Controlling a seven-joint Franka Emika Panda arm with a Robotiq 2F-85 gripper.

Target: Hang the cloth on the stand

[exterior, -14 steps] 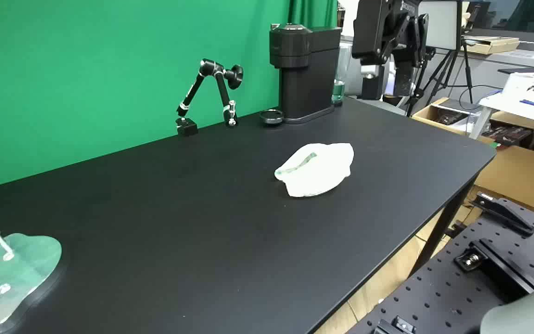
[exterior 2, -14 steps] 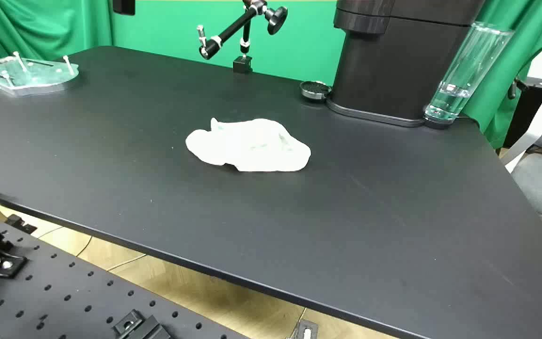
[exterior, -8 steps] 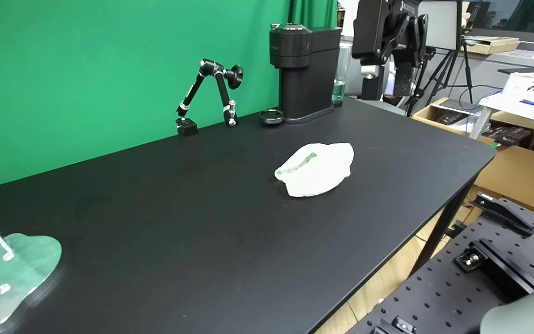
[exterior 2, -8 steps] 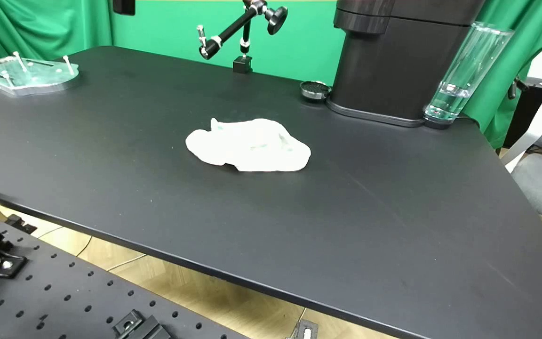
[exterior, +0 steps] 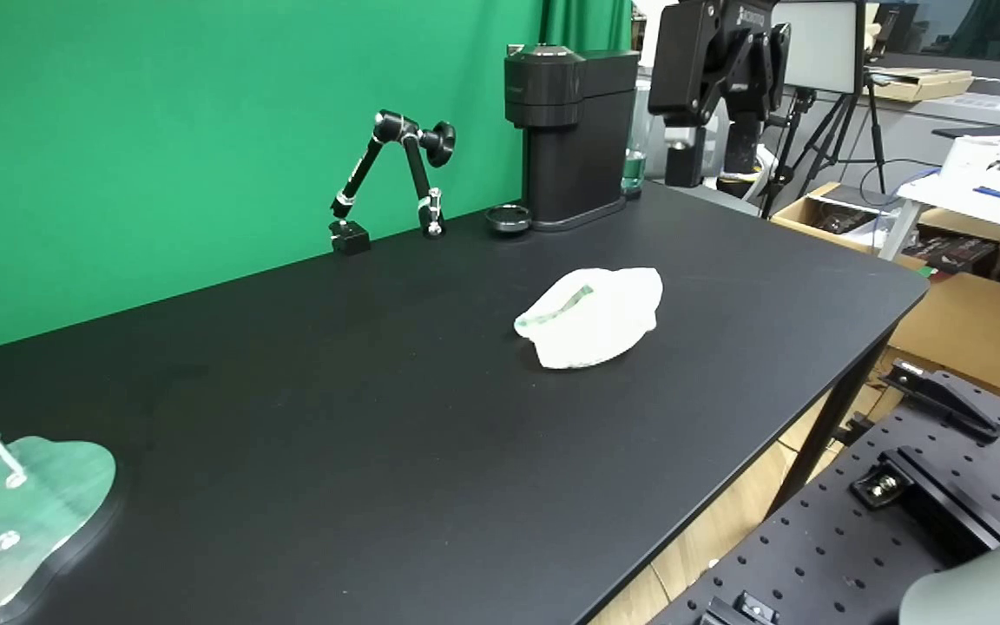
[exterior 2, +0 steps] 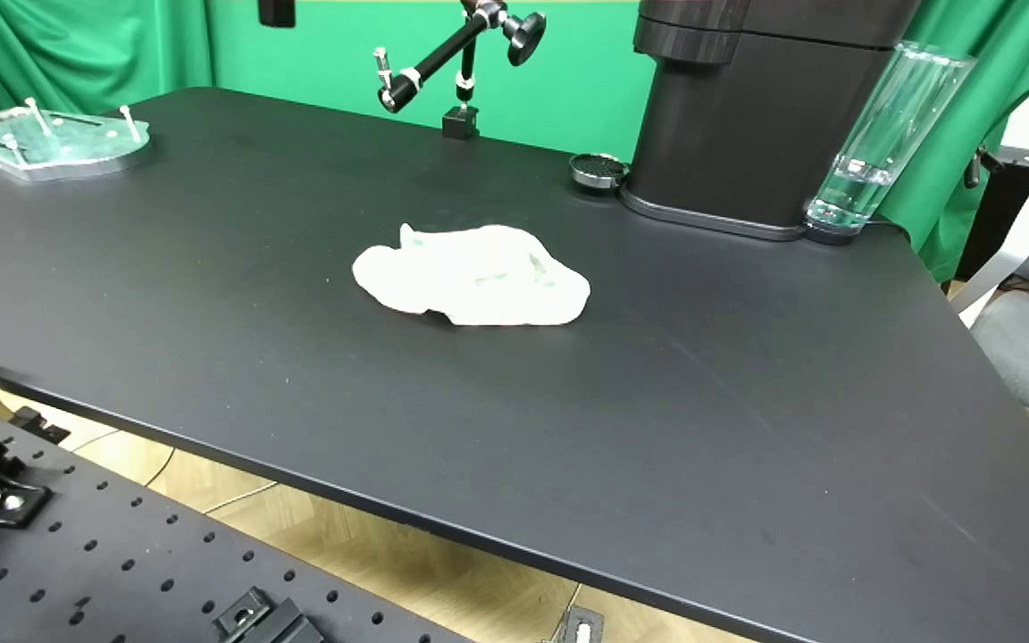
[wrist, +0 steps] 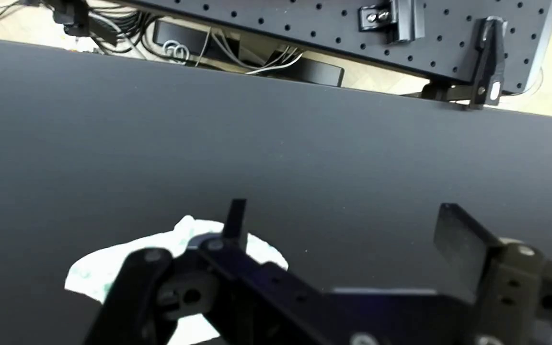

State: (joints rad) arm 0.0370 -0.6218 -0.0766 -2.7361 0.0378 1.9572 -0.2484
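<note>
Hanging well above the black table (exterior: 378,391), the gripper (exterior: 713,161) has its two fingers (wrist: 234,224) spread wide, and I see nothing held between them. The white cloth (exterior: 595,321) lies crumpled on the table, well apart from the gripper; in the wrist view one finger hides a part of it. The stand, I suppose, is the black jointed arm (exterior: 391,128) near the coffee machine (exterior: 569,130), and nothing hangs on it. For the grasp, I would first bring the gripper over the cloth, then lower it slowly and pinch a raised fold near one end. If only a thin edge is caught, it may slip; a deeper pinch should leave enough cloth for hanging.
</note>
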